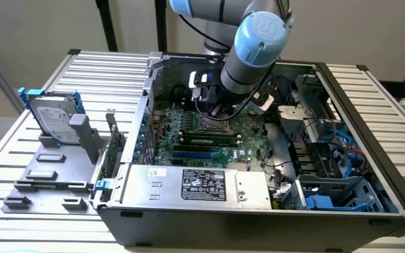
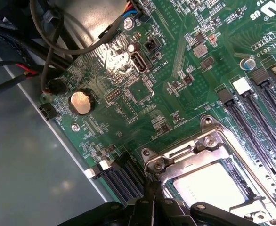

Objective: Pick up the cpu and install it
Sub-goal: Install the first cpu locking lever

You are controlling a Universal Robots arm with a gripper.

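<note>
The cpu [image 2: 208, 184], a pale silver square, lies flat in the motherboard socket under the metal socket frame [image 2: 194, 150]. My gripper [image 2: 152, 190] hangs low over the corner of that frame, beside the cpu. Its dark fingers [image 2: 140, 207] are shut together with nothing visible between them, and the tips sit at or just above the frame's screw corner. In the exterior view the arm reaches down into the open computer case [image 1: 357, 132], with the gripper [image 1: 213, 108] right over the socket [image 1: 213, 125] on the green board.
A hard drive [image 1: 55, 121] in a blue-edged frame stands on the grey fixture at the exterior view's left. A silver box with a black label [image 1: 202, 184] fills the case's near side. Memory slots [image 2: 260, 117], a coin battery [image 2: 80, 102] and black cables [image 2: 48, 47] surround the socket.
</note>
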